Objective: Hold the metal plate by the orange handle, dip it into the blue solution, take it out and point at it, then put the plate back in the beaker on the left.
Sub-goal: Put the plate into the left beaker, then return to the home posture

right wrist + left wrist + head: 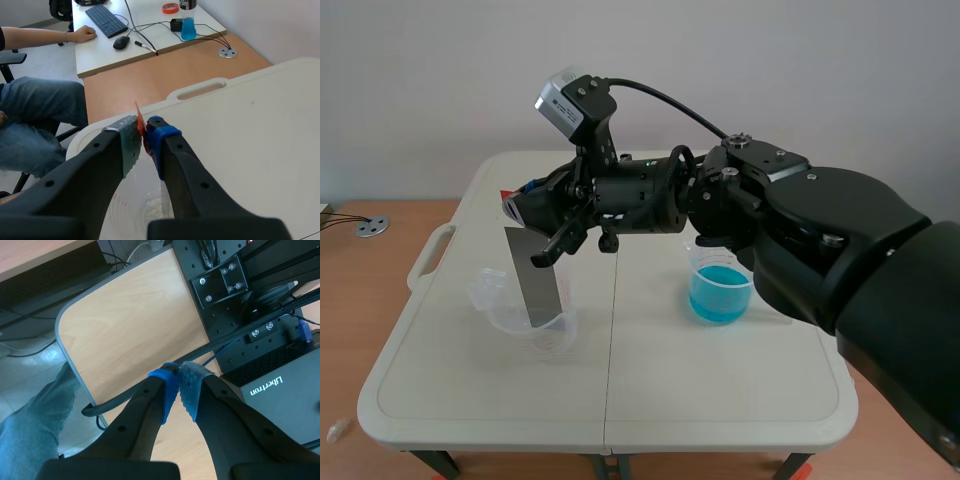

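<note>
Scene view: R claw (pixel 523 207) pinched shut on orange handle (pixel 509 197), metal plate (pixel 532 280) upright w/ lower end inside left beaker (pixel 558 332), so keep it vertical, off the beaker rim.

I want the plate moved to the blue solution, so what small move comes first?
Probably lift straight up first: the right gripper is shut on the orange handle, and the metal plate reaches down inside the clear beaker, so going sideways toward the blue solution would likely catch the rim.
</note>
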### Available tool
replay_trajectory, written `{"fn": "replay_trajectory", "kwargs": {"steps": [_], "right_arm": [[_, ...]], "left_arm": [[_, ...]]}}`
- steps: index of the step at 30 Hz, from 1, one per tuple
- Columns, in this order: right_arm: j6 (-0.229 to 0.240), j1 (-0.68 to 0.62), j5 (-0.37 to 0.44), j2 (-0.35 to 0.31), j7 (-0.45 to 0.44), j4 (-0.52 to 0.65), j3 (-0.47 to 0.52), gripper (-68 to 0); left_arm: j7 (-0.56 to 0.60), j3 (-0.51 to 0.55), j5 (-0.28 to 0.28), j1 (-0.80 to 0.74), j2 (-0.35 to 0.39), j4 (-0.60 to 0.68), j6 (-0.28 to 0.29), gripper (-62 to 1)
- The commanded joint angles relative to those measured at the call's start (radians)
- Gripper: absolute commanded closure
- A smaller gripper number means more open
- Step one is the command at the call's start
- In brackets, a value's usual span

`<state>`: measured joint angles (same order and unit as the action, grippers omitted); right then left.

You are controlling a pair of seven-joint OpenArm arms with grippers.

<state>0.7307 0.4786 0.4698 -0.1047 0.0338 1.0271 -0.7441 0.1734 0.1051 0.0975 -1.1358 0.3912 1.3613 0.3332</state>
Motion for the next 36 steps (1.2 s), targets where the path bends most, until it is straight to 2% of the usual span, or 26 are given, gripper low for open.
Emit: {"fn": "replay_trajectory", "kwargs": {"steps": [1, 6, 7, 8, 9, 10, 12, 13, 16, 23, 26, 30, 31, 36], "right_arm": [[0.015, 0.028, 0.004, 0.013, -0.01, 0.008, -0.003, -17.2], [0.015, 0.035, 0.006, 0.013, -0.011, 0.008, -0.002, -40.4], [0.015, 0.037, 0.007, 0.014, -0.013, 0.008, -0.001, -43.8], [-0.001, 0.037, 0.007, 0.013, -0.014, 0.008, -0.001, -47.3], [-0.016, 0.039, 0.008, 0.013, -0.014, 0.008, 0.002, -50.6], [-0.033, 0.039, 0.009, 0.013, -0.014, 0.008, 0.005, -54.3], [-0.067, 0.04, 0.009, 0.013, -0.015, 0.008, 0.014, -63.8], [-0.083, 0.04, 0.009, 0.014, -0.015, 0.008, 0.02, -66.8], [-0.112, 0.04, 0.008, 0.013, -0.009, 0.008, 0.048, -66.4], [-0.114, 0.038, 0.009, 0.001, 0.033, 0.019, 0.106, -66.4], [-0.113, 0.034, 0.018, -0.026, 0.043, 0.043, 0.108, -66.4], [-0.113, 0.021, 0.088, -0.085, 0.075, 0.098, 0.109, -66.4], [-0.114, 0.015, 0.105, -0.104, 0.079, 0.118, 0.111, -66.4], [-0.115, -0.055, 0.156, -0.207, 0.08, 0.234, 0.147, -66.4]], "left_arm": [[0.01, 0.005, 0.002, -0.01, 0.006, 0.012, 0.002, -5.8], [0.01, 0.005, 0.002, -0.01, 0.006, 0.012, 0.002, -5.9], [0.01, 0.005, 0.002, -0.009, 0.006, 0.012, 0.002, -7.7], [0.01, 0.005, 0.001, -0.008, 0.006, 0.012, 0.002, -12.3], [0.011, 0.005, -0.008, -0.008, 0.006, 0.012, 0.002, -19.5], [0.014, 0.005, -0.025, -0.008, 0.006, 0.012, 0.001, -29.3], [0.027, 0.005, -0.067, -0.008, 0.006, 0.012, 0.001, -53.4], [0.04, 0.005, -0.087, -0.008, 0.006, 0.012, 0.001, -62.3], [0.051, 0.005, -0.095, -0.008, 0.006, 0.012, 0.001, -62.3], [0.051, 0.005, -0.095, -0.008, 0.005, 0.012, 0.001, -62.3], [0.051, 0.005, -0.094, -0.008, 0.005, 0.012, 0.002, -62.3], [0.085, 0.012, -0.071, -0.008, 0.006, 0.031, 0.001, -62.3], [0.092, 0.024, -0.06, -0.008, 0.006, 0.045, 0.0, -62.3], [0.089, 0.168, 0.077, -0.008, 0.006, 0.175, -0.006, -62.3]]}}
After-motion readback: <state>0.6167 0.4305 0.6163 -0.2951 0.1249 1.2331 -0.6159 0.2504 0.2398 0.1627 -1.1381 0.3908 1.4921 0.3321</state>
